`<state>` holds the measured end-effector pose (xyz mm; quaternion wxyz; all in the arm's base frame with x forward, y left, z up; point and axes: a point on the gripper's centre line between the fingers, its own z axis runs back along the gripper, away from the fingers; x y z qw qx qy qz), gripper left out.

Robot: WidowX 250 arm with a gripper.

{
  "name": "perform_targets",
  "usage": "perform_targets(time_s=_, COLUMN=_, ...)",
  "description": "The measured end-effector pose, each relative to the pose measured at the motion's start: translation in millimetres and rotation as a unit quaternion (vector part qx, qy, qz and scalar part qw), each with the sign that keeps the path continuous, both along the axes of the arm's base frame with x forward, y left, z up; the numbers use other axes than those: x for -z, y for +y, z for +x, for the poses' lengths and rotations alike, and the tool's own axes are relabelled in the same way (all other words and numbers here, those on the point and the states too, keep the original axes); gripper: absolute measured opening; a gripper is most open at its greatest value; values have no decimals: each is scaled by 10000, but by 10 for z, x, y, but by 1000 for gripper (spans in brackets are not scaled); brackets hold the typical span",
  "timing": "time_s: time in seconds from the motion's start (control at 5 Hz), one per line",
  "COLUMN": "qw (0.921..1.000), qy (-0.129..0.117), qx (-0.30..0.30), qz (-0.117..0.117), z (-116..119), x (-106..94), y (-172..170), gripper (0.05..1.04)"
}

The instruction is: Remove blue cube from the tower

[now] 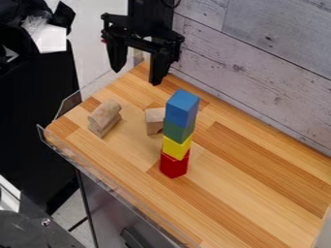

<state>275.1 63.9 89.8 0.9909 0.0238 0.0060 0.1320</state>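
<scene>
"Where does the risk begin?"

"Low in the tower (176, 147): the yellow cube seems slightly askew on the red cube (173, 166), so a sideways bump could topple everything."

"And the blue cube (181, 110)?"

"On top, resting on the green cube (176, 131). Too low a grip could pinch both."

"Behind them?"

"A wooden block (154, 121) stands near; a careless descent might knock it."

"The claw (136, 77)?"

"Farthest back, spread and holding nothing; poor alignment could shove the blue cube off."
</scene>
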Motion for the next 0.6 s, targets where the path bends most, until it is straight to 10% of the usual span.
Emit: perform_targets(time_s=0.6, qw=9988, qy=-6, qx=17, qz=-495, z=-1, x=117, y=-171, gripper=997)
